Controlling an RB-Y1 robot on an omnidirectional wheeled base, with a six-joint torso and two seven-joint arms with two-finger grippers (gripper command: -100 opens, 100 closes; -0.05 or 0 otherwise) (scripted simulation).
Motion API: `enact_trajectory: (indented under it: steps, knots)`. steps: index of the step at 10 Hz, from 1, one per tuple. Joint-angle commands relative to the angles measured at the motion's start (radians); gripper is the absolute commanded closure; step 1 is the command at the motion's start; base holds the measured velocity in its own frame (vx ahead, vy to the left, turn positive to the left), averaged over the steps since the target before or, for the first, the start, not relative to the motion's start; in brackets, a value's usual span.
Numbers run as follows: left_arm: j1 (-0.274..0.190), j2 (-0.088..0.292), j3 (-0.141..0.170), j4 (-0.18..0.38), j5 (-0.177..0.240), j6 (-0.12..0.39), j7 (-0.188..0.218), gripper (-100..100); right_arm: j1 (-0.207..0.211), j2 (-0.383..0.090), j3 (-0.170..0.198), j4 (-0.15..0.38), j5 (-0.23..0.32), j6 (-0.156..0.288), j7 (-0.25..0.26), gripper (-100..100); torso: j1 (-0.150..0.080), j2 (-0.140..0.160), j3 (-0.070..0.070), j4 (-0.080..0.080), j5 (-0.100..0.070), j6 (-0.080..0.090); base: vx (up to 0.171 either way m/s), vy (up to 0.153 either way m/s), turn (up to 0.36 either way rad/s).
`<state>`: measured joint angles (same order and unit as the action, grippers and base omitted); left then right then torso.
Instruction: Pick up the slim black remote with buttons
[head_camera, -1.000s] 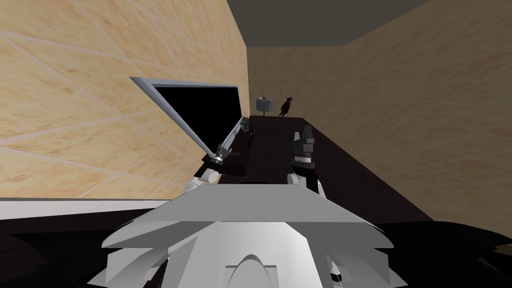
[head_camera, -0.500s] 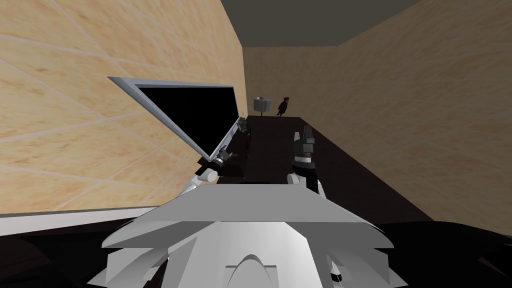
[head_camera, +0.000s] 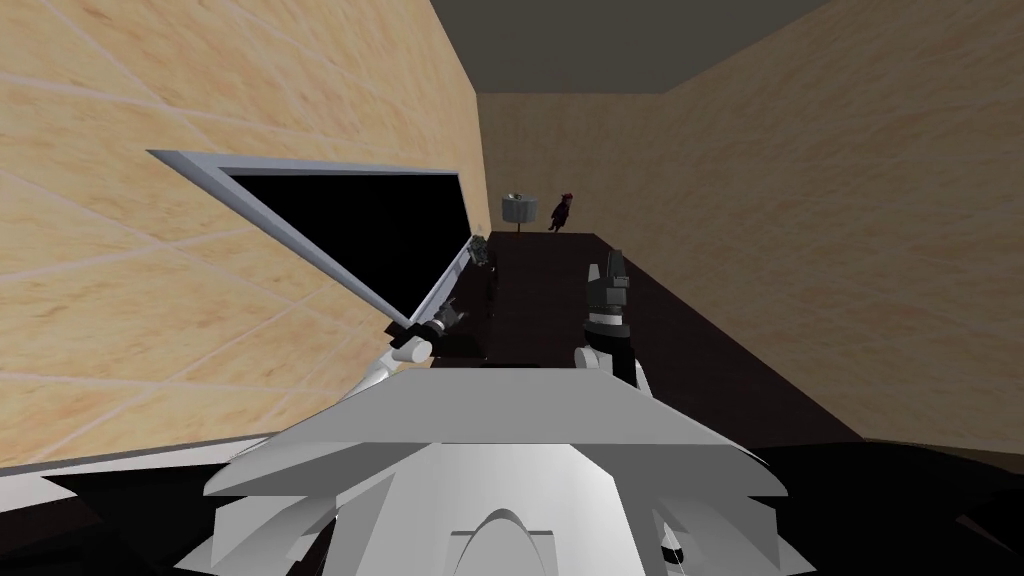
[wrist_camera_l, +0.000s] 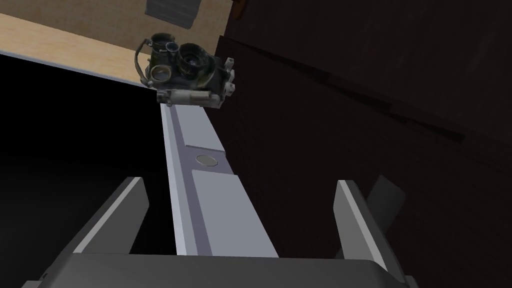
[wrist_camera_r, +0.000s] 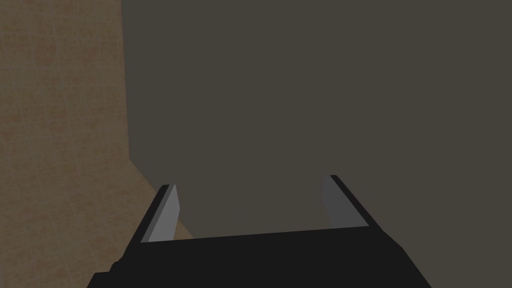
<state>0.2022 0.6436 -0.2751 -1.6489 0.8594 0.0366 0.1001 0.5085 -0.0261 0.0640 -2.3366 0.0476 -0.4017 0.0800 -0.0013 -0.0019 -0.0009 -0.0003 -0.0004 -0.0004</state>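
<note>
A slim, darker strip (head_camera: 491, 290) lies on the dark tabletop (head_camera: 560, 310) just right of my left gripper (head_camera: 445, 318); I cannot tell whether it is the remote. In the left wrist view my left gripper (wrist_camera_l: 241, 182) is open and holds nothing. It straddles the grey lower frame (wrist_camera_l: 215, 200) of a television, with the black screen on one side and the dark top on the other. My right gripper (head_camera: 608, 270) is raised over the tabletop, and its wrist view shows the right gripper (wrist_camera_r: 250, 205) open and empty.
A grey-framed television (head_camera: 300, 165) leans along the left wall. An old camera-like gadget (wrist_camera_l: 185, 70) sits past its frame's far end, seen small in the head view as well (head_camera: 479, 250). A grey lampshade (head_camera: 518, 208) and a dark red figurine (head_camera: 562, 212) stand at the far end.
The whole head picture has shifted, so my view has moved: the television now spreads further left. My left hand has drifted slightly left along the television's lower frame. The right arm has stayed put.
</note>
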Motion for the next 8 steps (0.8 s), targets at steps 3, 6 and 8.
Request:
enact_trajectory:
  steps: [3,6,8]
  knots:
    - [-0.025,0.056,-0.025,0.065,0.058,0.095,-0.017,-100,0.000,0.000,0.000,0.000,0.000,0.000,0.000,0,0.000,-0.001,-0.001,0.000,0.000,0.000,0.060,-0.036,-0.084]
    - [-0.041,0.086,-0.041,0.109,0.092,0.158,-0.032,-100,0.000,0.000,0.000,0.000,0.000,0.000,0.000,0,0.000,0.000,0.000,0.000,0.000,0.000,0.047,-0.026,-0.050]
    - [-0.057,0.115,-0.056,0.153,0.125,0.218,-0.048,-100,0.000,0.000,0.000,0.000,0.000,0.000,0.000,0,0.000,-0.003,-0.002,-0.001,0.000,0.000,0.090,-0.034,-0.083]
